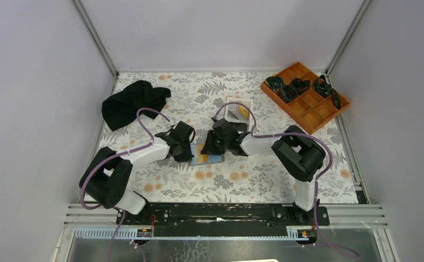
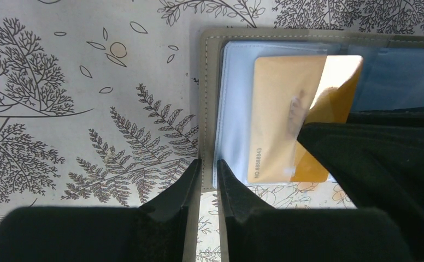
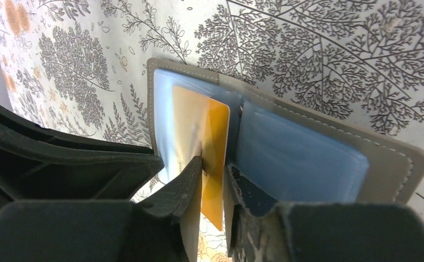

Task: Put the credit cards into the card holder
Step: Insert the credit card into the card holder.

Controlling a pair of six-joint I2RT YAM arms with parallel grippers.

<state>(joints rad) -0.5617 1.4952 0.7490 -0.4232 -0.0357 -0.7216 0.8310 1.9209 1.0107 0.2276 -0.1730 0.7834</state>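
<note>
- Pale-blue lining marked the open card holder [image 1: 208, 159] at centre frame in the top view. It lay on the floral worktop [image 1: 253, 180], where the left gripper [image 1: 189, 154] and right gripper [image 1: 211, 146] met over it.
- Left wrist view: the left gripper was pinched nearly closed on the holder's grey edge at lower centre. The orange-gold card [image 2: 278, 125] lay partly inside a clear sleeve.
- Right wrist view: the right gripper's jaws stood slightly apart around the card, not clamping it.
- Risk, as I judged it: the half-seated card could slide out or snag if the withdrawing fingers dragged it.
</note>
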